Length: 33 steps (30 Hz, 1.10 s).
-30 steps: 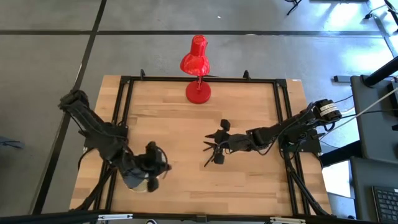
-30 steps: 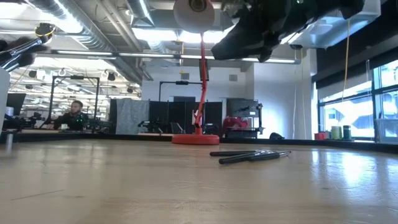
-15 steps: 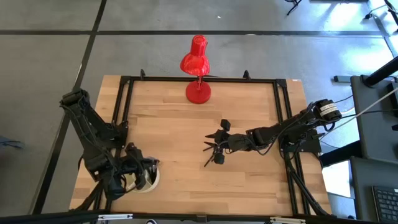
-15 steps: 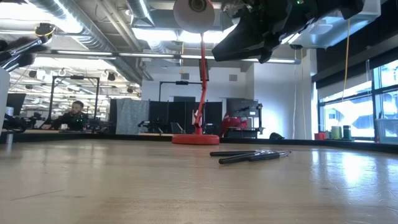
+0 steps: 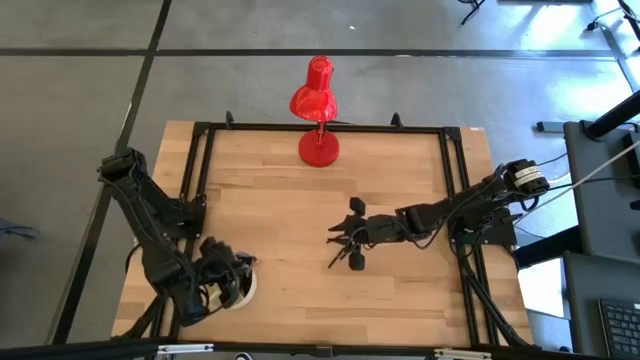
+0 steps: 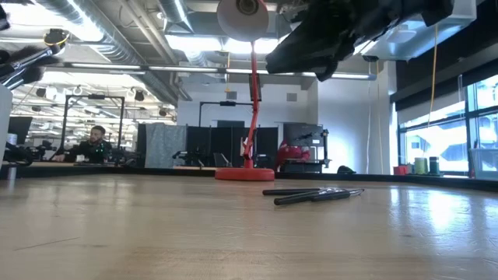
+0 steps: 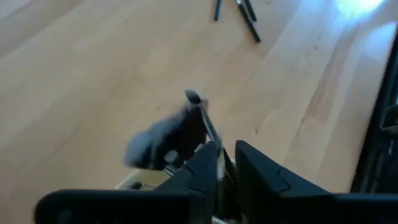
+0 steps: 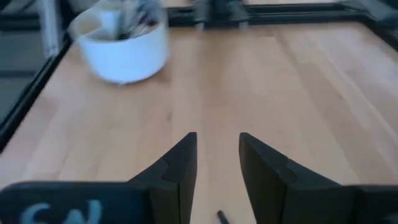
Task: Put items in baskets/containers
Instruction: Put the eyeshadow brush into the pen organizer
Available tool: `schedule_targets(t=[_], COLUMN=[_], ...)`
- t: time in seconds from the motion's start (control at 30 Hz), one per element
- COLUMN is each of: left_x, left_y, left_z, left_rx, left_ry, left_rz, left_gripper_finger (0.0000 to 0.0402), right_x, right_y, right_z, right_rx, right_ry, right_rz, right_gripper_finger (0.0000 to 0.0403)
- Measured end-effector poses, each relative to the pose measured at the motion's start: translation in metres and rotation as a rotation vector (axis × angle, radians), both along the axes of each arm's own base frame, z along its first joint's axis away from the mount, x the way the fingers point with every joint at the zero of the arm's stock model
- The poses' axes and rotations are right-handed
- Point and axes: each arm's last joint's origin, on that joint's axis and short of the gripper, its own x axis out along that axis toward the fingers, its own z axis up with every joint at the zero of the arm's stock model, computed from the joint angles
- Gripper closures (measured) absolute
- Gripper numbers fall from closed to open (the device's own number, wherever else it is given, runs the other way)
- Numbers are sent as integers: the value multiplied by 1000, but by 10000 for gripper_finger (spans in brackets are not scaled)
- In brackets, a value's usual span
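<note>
Hovering spread right pincer [image 5: 352, 234] over loose brushes [image 5: 338, 241], left pincer [image 7: 225, 163] pinching brush [image 7: 205, 121] above dish [image 8: 122, 43], red lamp [image 5: 317, 110] behind.

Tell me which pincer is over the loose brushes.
The right pincer, hovering open above the brush pile at mid-table. The left pincer sits at the cream dish near the table's front-left corner.

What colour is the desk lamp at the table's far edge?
Red, shade and base alike; the lamp shows best in the high view.

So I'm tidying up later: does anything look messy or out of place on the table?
Yes: a few brushes lie loose and crossed in a heap mid-table, under the right gripper, far from the dish at the near left corner.
</note>
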Motion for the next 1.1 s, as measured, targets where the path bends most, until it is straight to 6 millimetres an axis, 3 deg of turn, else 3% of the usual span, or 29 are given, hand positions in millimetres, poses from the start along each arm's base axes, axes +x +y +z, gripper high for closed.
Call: schedule_targets(t=[0.2,0.37,0.63,0.87,1.1], left_x=[1,8,27,40,42], left_y=[2,8,25,31,33], left_z=[0,0,-1,-1,-1], left_rx=[2,-20,-22,-22,-12], left_ry=[0,-13,69,99,102], left_rz=[19,86,121,84,86], left_gripper_finger=[297,273,267,267,267], right_x=[0,0,3,9,11], right_y=[-3,-6,-17,-31,-34], right_z=[-1,-2,-3,4,9], right_rx=[-45,49,42,17,40], right_ry=[17,8,38,-23,12], right_rz=[2,-102,-67,-96,-100], right_gripper_finger=[283,292,394,367,363])
